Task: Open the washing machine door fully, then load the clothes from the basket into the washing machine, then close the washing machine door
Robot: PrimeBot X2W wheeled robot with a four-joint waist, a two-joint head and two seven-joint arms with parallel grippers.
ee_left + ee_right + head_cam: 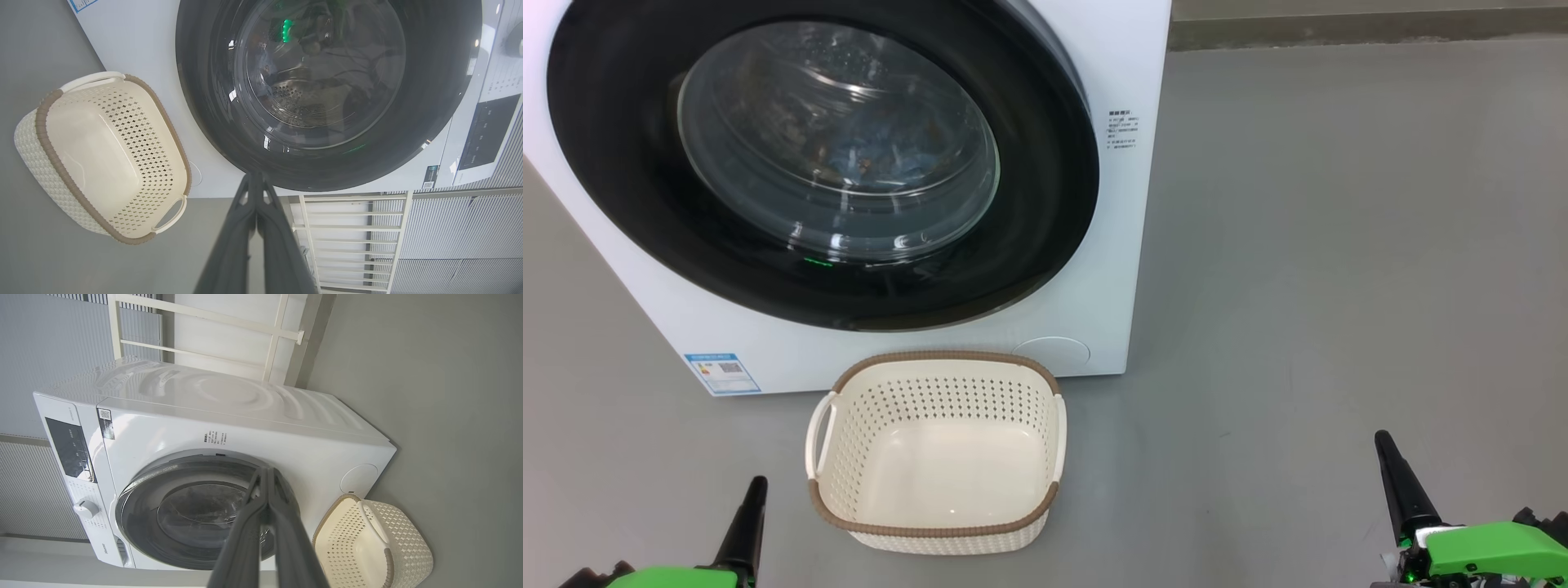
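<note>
The white washing machine (1107,73) stands ahead with its door (1045,212) closed flat against the front. Through the glass I make out blue clothes (874,155) with brownish marks lying in the drum. The cream basket (943,357) sits on the floor just below the door, with nothing in it. My left gripper (757,483) is low at the basket's left, shut and holding nothing. My right gripper (1382,441) is far off to the right, also shut and holding nothing. The left wrist view has the left gripper (255,177) pointing at the door's rim (204,102) beside the basket (61,171). In the right wrist view, the right gripper (266,470) points towards the door (139,522).
Grey floor (1339,245) spreads wide to the machine's right, up to a wall base (1339,33). A white metal rack (351,237) and a ribbed grey wall (461,245) stand beside the machine. A dark control panel (67,447) and a knob (85,508) sit above the door.
</note>
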